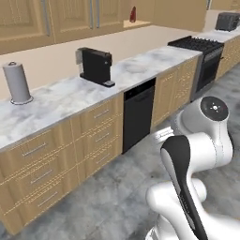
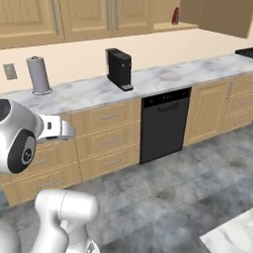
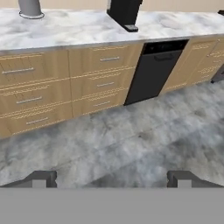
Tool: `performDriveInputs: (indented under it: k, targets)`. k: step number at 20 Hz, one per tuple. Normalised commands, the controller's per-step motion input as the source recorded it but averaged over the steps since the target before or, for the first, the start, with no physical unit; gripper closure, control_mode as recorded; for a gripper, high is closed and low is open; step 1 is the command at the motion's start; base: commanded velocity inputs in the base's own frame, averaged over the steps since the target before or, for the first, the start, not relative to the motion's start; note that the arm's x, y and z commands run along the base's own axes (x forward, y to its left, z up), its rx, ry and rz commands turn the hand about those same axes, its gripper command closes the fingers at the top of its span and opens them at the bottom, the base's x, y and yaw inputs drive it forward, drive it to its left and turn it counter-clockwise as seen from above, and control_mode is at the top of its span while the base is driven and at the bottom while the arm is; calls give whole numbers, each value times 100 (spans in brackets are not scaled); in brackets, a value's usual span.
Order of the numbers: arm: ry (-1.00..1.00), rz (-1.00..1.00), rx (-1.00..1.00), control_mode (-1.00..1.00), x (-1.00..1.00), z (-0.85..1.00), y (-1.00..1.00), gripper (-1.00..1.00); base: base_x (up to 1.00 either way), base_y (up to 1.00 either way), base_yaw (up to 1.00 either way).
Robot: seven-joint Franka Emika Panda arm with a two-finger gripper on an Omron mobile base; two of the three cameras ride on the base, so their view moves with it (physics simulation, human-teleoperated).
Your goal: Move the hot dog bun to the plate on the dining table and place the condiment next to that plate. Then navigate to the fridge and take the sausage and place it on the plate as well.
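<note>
- The gripper [image 3: 112,178] is open and holds nothing; in the hand view its two dark fingertips [image 3: 40,179] stand far apart at the bottom, pointed out over bare grey stone floor [image 3: 131,140].
- A long marble bench [image 1: 61,96] runs along the far wall, on wooden drawer fronts with pale metal handles.
- A black coffee machine [image 1: 96,65] stands upright on the bench, near its back edge.
- A grey paper-towel roll [image 1: 18,83] stands upright on the same bench, well apart from the coffee machine, on its left in both base views.
- A black dishwasher front [image 1: 138,114] is set into the cabinets under the bench, just to the right of the coffee machine above it.
- A small dark red bottle, the condiment [image 1: 133,14], stands upright on an open shelf high on the wall, above the bench and beside the wooden wall cabinets [image 1: 70,18].
- In the left base view a black stove [image 1: 199,47] sits at the far right end of the bench run, with a dark toaster [image 1: 228,21] on the bench beyond it.
- A corner of another marble top [image 2: 234,237] shows at the lower right of the right base view; I cannot tell whether this is the dining table.
</note>
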Motion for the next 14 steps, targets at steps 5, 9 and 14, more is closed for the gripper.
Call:
performDriveInputs:
  k: [5,9,14]
  targets:
    - [0,0,0,100,0,0,0,-100,100,-21,-1]
    - [0,0,0,100,0,0,0,-100,100,-43,3]
    - [0,0,0,100,0,0,0,-100,100,-44,13]
